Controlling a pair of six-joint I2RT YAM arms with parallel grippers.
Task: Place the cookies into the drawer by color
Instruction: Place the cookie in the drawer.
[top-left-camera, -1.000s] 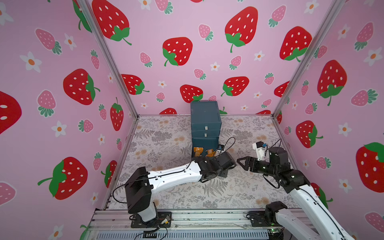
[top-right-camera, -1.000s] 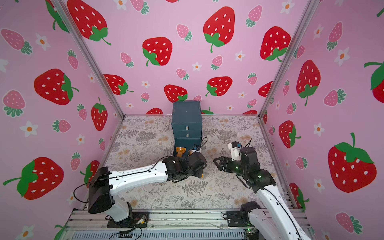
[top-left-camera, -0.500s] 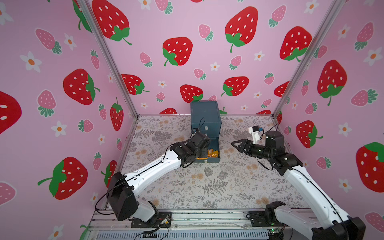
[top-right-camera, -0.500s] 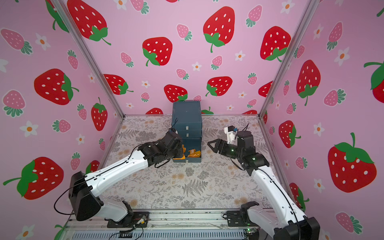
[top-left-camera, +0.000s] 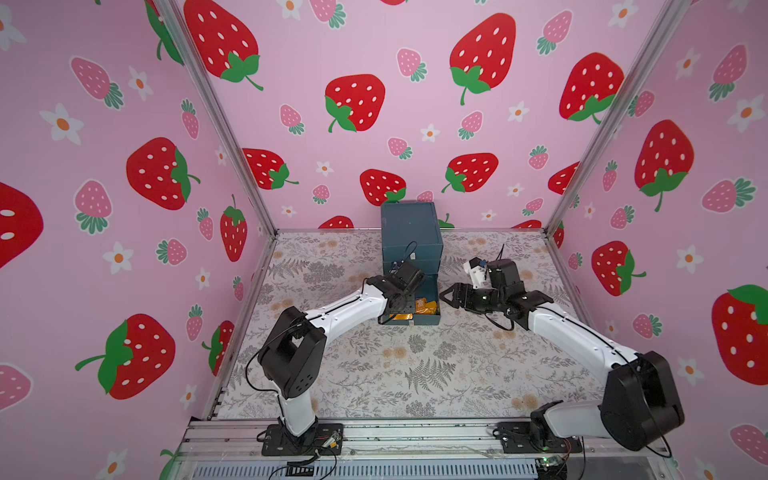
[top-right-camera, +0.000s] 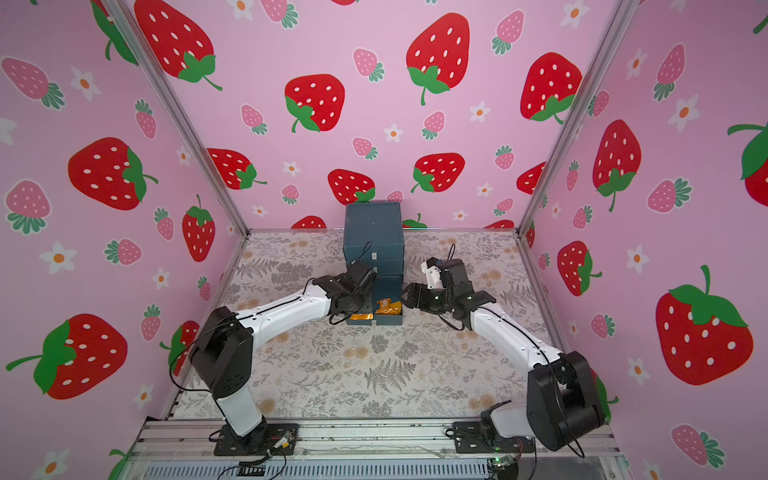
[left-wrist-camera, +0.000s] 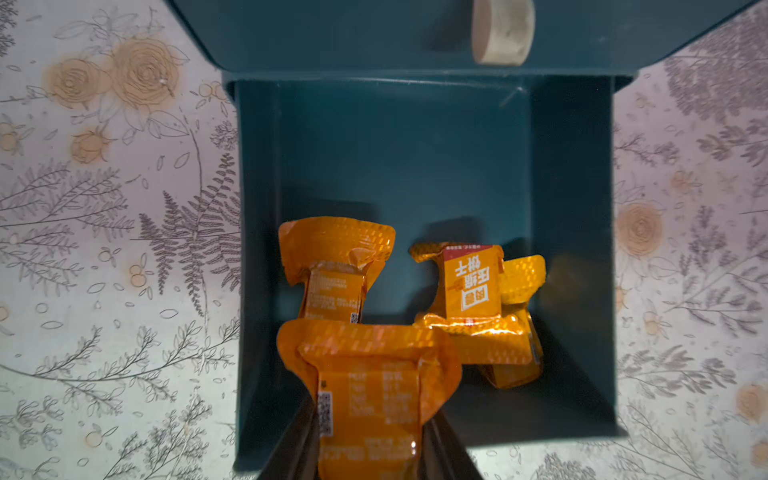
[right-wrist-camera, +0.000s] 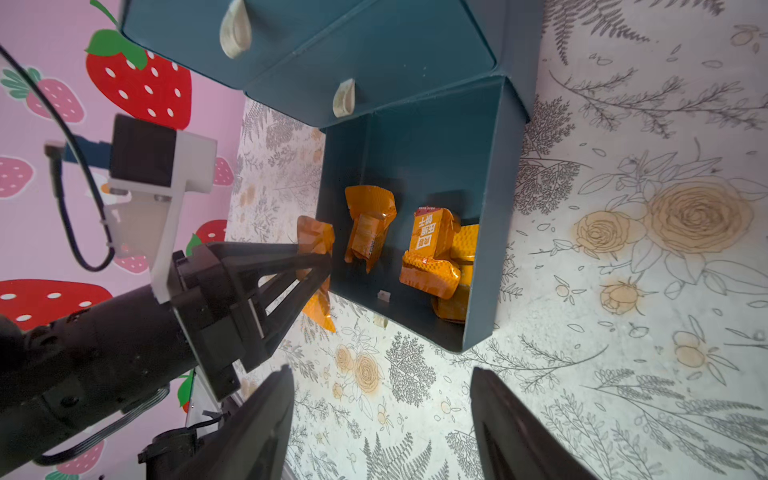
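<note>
The teal drawer cabinet (top-left-camera: 409, 228) (top-right-camera: 374, 228) stands at the back middle, its bottom drawer (left-wrist-camera: 573, 208) (right-wrist-camera: 494, 208) pulled out. Three orange cookies lie inside it: one (left-wrist-camera: 334, 266) alone, one (left-wrist-camera: 471, 286) on top of another (left-wrist-camera: 521, 278); both top views show only the stacked pair. My left gripper (left-wrist-camera: 368, 415) (right-wrist-camera: 326, 270) is shut on a further orange cookie (left-wrist-camera: 370, 374) (right-wrist-camera: 316, 237) above the drawer's front left corner. Just right of the open drawer, my right gripper (right-wrist-camera: 380, 374) (top-left-camera: 446, 297) is open and empty.
The two upper drawers are closed, each with a white pull tab (right-wrist-camera: 344, 97) (right-wrist-camera: 235, 29). A floral mat (top-left-camera: 415, 374) covers the table. Pink strawberry walls close in three sides, and a metal rail (top-left-camera: 395, 436) runs along the front.
My left arm carried the orange cookie from the table in front of the drawer to a spot over its front left corner. The right gripper moved down and in beside the drawer, jaws slightly narrower.
</note>
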